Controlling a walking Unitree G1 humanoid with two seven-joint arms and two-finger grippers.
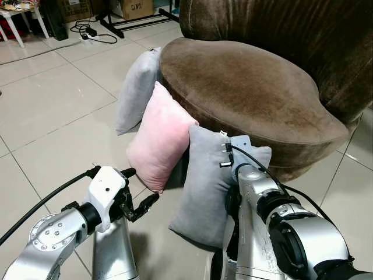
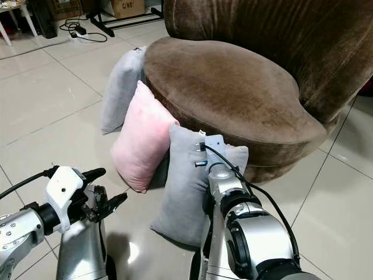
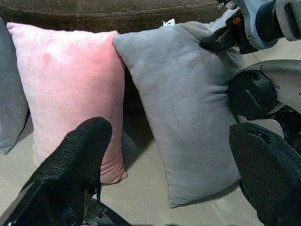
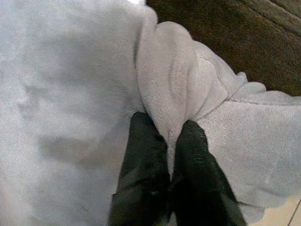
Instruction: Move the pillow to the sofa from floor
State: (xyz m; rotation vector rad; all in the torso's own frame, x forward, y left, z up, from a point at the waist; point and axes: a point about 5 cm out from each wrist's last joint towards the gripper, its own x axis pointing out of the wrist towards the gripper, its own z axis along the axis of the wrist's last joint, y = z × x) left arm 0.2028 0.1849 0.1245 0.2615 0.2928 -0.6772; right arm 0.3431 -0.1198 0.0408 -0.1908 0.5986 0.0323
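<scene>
Three pillows lean on the floor against the brown sofa [image 1: 245,87]: a grey pillow [image 1: 137,87] farthest, a pink pillow [image 1: 160,137] in the middle, and a nearer grey pillow [image 1: 204,192]. My right gripper [image 4: 169,129] is shut on a fold at the top edge of the nearer grey pillow [image 4: 70,94], close to the sofa's seat rim. My left gripper [image 1: 143,186] hangs open low in front of the pink pillow [image 3: 66,84], apart from it, with nothing between its fingers [image 3: 80,155].
The pale tiled floor [image 1: 52,99] stretches out to the left. At the far back lie cables and a power strip [image 1: 87,32], a white table leg [image 1: 14,26], a black stand foot [image 1: 116,26] and a cardboard box [image 1: 137,7].
</scene>
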